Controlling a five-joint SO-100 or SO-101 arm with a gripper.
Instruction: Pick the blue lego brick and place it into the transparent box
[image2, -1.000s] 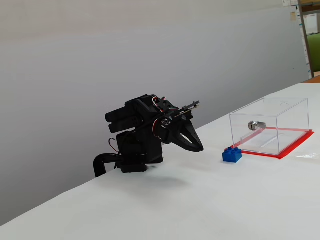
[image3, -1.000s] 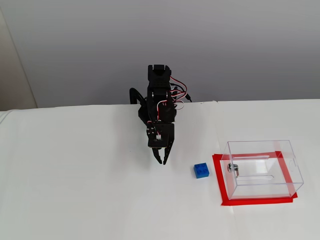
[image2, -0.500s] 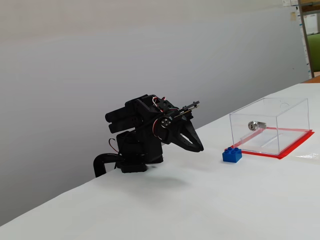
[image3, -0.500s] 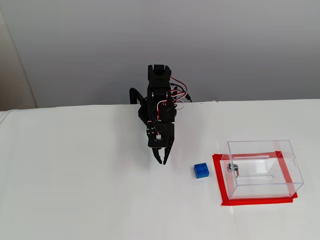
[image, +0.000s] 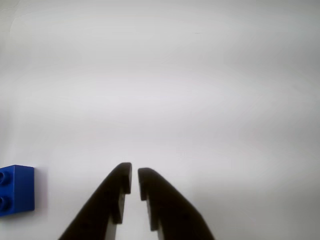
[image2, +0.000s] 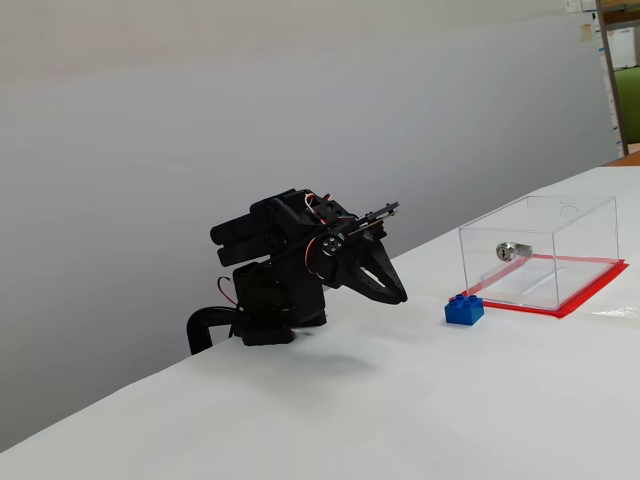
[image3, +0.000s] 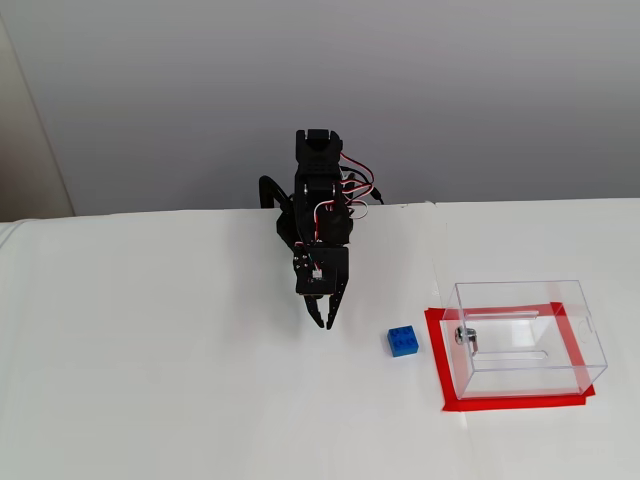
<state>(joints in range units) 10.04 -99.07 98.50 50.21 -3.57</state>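
1. Between my 2 black fingers there is only a thin slit in the wrist view; my gripper is as good as closed and grips nothing.
2. To the left of my fingertips in the wrist view, near the frame's edge, sits the blue lego brick, apart from me, with 2 studs showing on its near face.
3. In a fixed view from the front, my gripper points down at the white table, and the blue lego brick lies to the right of my tips, near but not touching.
4. Further right of my fingers, just past the brick, stands the transparent box on its red base sheet; the brick sits just beside the sheet's left edge, outside the box.
5. Inside the box, a small silver cylinder is near the wall closest to my fingers.
6. In a fixed view from the side, my gripper hangs low over the table, with the brick ahead of my tips and the box beyond it.
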